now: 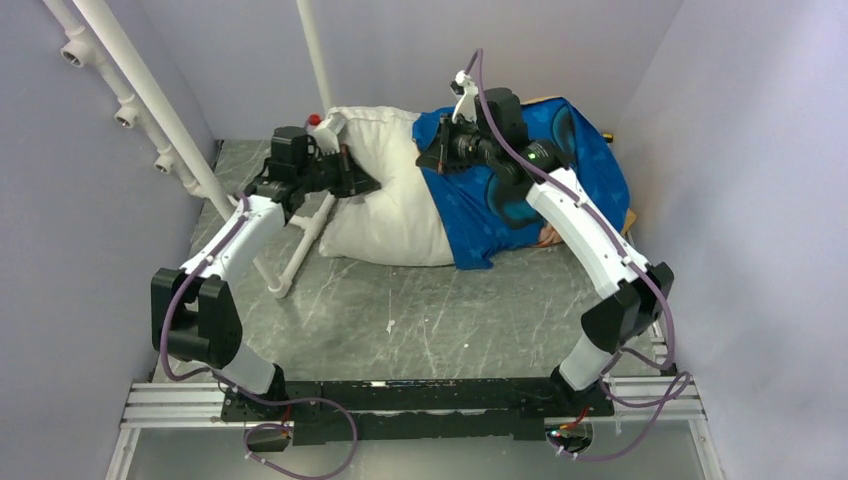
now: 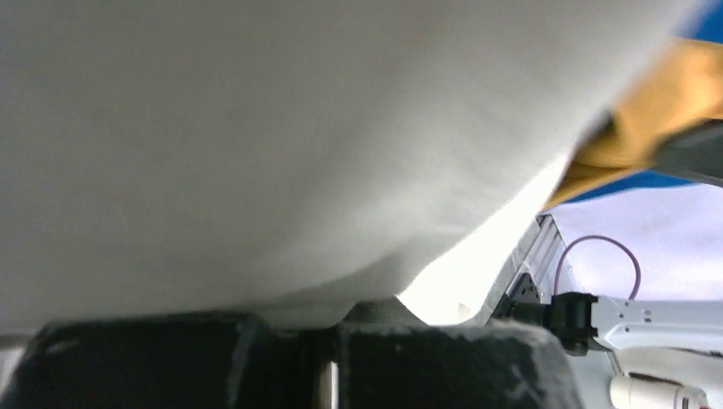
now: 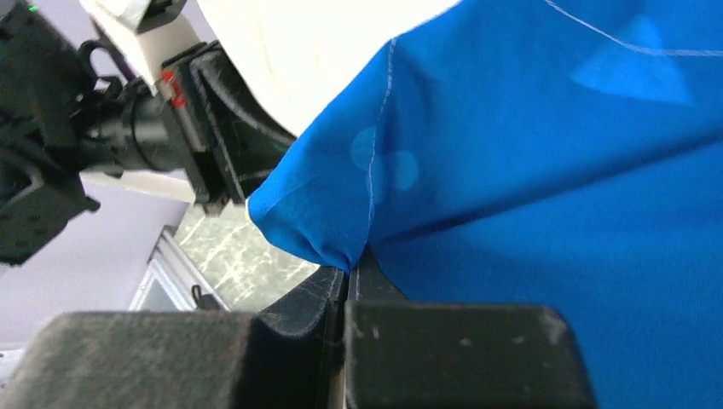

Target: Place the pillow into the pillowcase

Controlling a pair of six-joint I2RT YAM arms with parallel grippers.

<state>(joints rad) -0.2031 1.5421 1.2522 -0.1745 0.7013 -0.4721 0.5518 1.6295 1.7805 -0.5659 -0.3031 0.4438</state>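
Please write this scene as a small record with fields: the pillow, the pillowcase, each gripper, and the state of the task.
pillow: white, on the table, right part inside the pillowcase, left part bare
pillowcase: blue, drawn over the pillow's right part
left gripper: shut, against the pillow's bare end; pinch of fabric unclear
right gripper: shut on a corner of the pillowcase's edge
task: partly done, pillow not fully in
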